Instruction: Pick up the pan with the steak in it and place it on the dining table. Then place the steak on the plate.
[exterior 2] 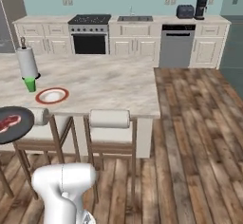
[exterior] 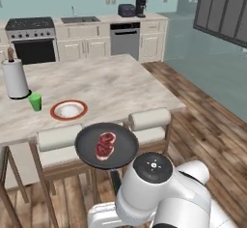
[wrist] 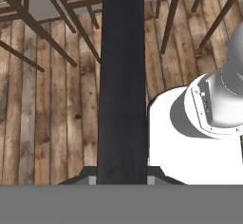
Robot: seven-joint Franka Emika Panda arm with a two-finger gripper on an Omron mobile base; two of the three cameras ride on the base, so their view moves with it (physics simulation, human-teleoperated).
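**Pan held in the air short of the table's near edge**

Above the chair seats on the near side of the dining table (exterior: 111,84), the pan (exterior: 107,146) hung level in the air, its far rim about over the table's near edge in the left base view, its bowl over the gap between the two chairs (exterior: 149,125). The steak (exterior: 105,144) lay flat near the pan's middle, clear of the rim all round. In the hand view the gripper (wrist: 122,179) was pinched on the pan's long black handle, which ran straight up the picture with wood floor (wrist: 57,99) and chair legs beneath it. On the tabletop the plate (exterior: 69,110) sat just inside the near edge, left of the pan and apart from it. A green cup (exterior: 35,102) stood beside the plate to its left, and a paper towel roll (exterior: 15,79) behind the cup. Right of the plate, the marble top lay bare as far as its right edge and far corner.
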